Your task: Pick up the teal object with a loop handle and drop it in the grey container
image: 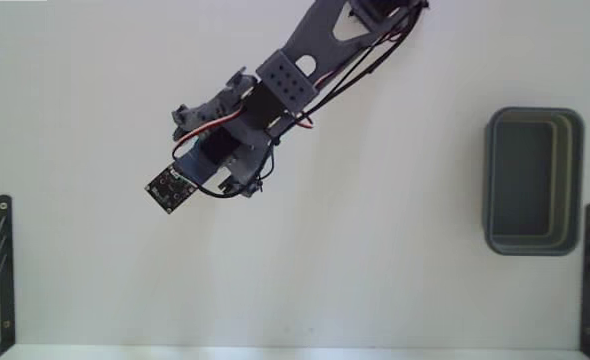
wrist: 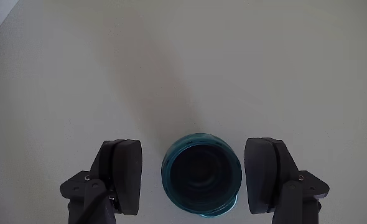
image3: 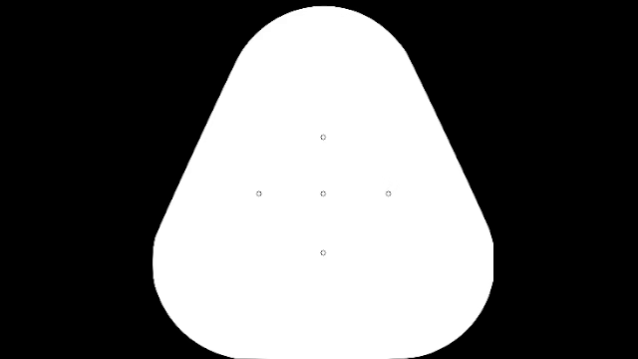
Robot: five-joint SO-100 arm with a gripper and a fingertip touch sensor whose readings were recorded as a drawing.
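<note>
Listing what you have before you, operator:

Item one, the pincer (wrist: 201, 186): released, its two dark fingers (wrist: 122, 176) standing apart at the near edge of the wrist view, one to the left and one to the right. A narrow strip of bare surface shows between each finger and the thing set between them, so nothing is gripped.

Item two, the teal object with a loop handle (wrist: 201, 175): round, translucent teal rim, dark hollow centre, resting on the worktop (wrist: 183, 62) directly between your fingers. Its handle cannot be made out from this angle. In the fixed view the arm (image: 275, 110) covers it entirely.

Item three, the grey container (image: 534, 181): rectangular blue-grey bin with rounded corners and a darker inside, sitting at the far right of the fixed view, well apart from the arm, which reaches down from the top toward the left-centre of the white surface.

Item four, two black metal brackets (image: 3, 260): one at the lower left edge, one at the lower right edge of the fixed view.
</note>
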